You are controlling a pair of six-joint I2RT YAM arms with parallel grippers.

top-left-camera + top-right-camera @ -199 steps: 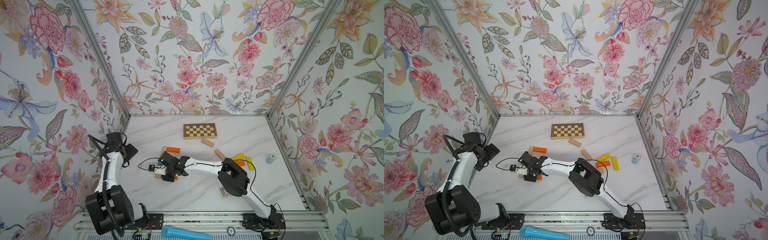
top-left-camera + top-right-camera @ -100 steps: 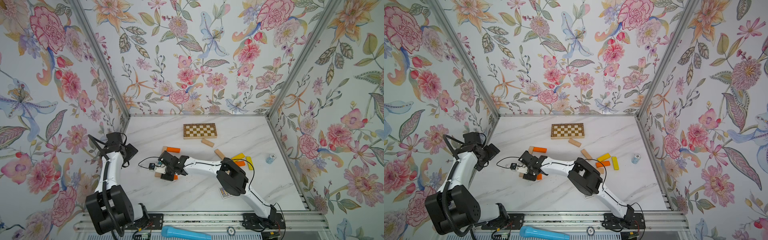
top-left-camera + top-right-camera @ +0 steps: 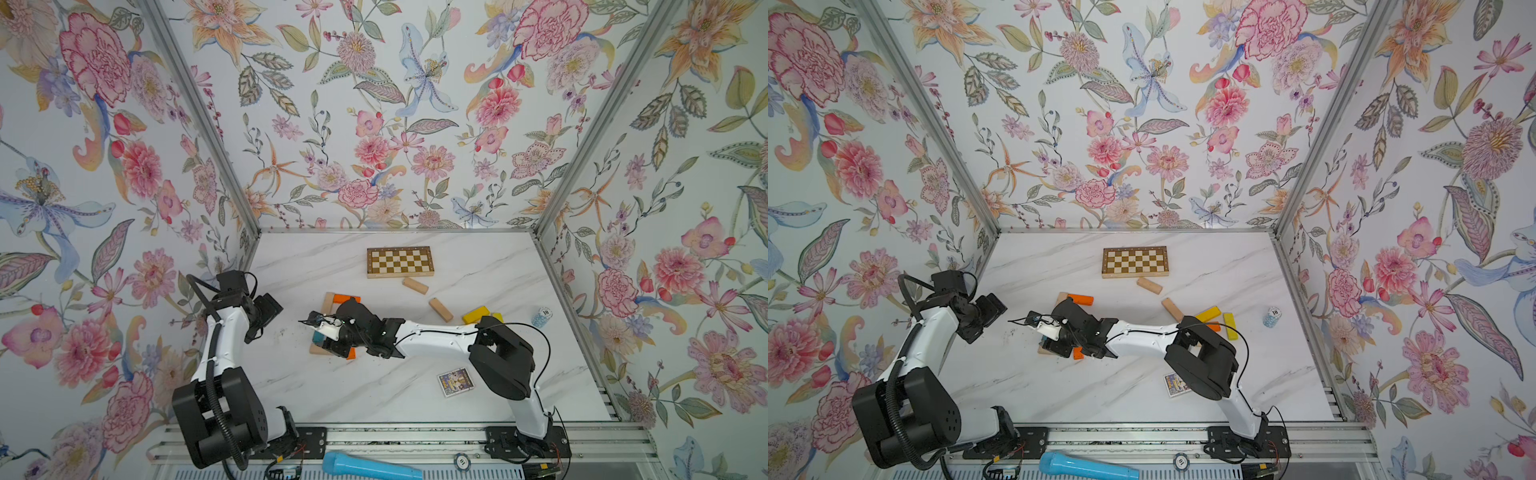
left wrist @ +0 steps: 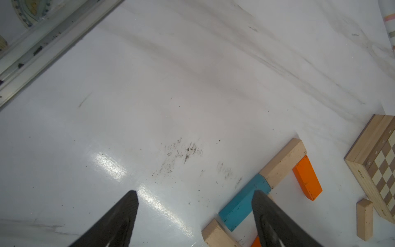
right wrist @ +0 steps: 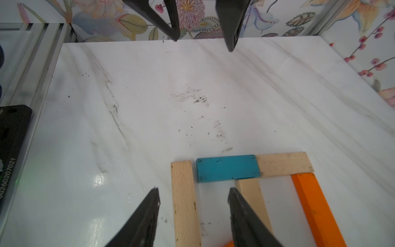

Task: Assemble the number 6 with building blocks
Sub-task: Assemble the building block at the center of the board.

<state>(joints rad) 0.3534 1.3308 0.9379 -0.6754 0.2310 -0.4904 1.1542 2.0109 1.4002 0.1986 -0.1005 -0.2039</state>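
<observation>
Pale bar (image 5: 184, 203) between spread right jaws

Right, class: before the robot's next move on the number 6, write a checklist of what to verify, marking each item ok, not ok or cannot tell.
1. The right claw is free of the pale block it straddles: ok, there is a gap on each side.
2. The left claw is empty and apart from the figure: ok.
3. The teal block sits flush against that pale block: not ok, a thin gap shows.
4. The loop of the 6 is closed: cannot tell, the right claw hides it.
5. Spare blocks are left: ok, a yellow block lies loose.
</observation>
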